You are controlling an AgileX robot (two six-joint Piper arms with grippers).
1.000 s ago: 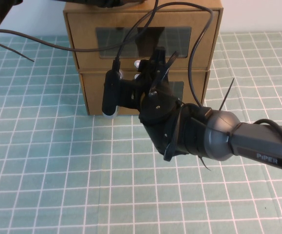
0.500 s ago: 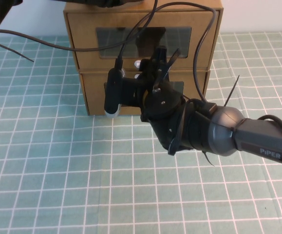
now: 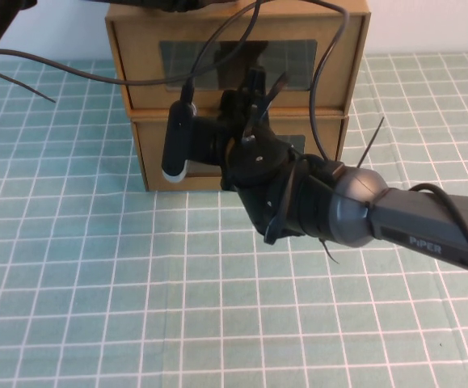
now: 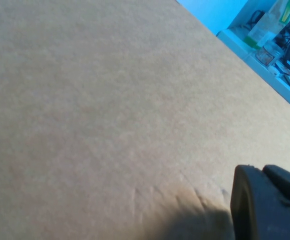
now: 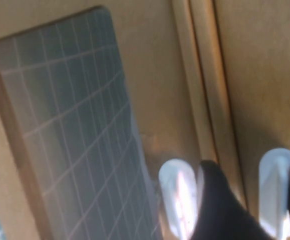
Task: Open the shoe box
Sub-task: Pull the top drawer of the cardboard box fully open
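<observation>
Looks like a robotics lab/test bench, not a home: tabletop covered w/ a green grid cutting mat, black arm marked PIPER over it, loose black cables trailing across. Left wrist view: pale-blue wall far in the bg, plus a white shelf cluttered w/ packets, containers & wires.

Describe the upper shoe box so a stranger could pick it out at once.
On the green gridded mat, two cardboard boxes stand stacked at the far side. The right gripper is at their fronts, the left gripper close over cardboard. The upper shoe box is the top one, its front window mostly visible; that of the lower shoe box is largely hidden.
</observation>
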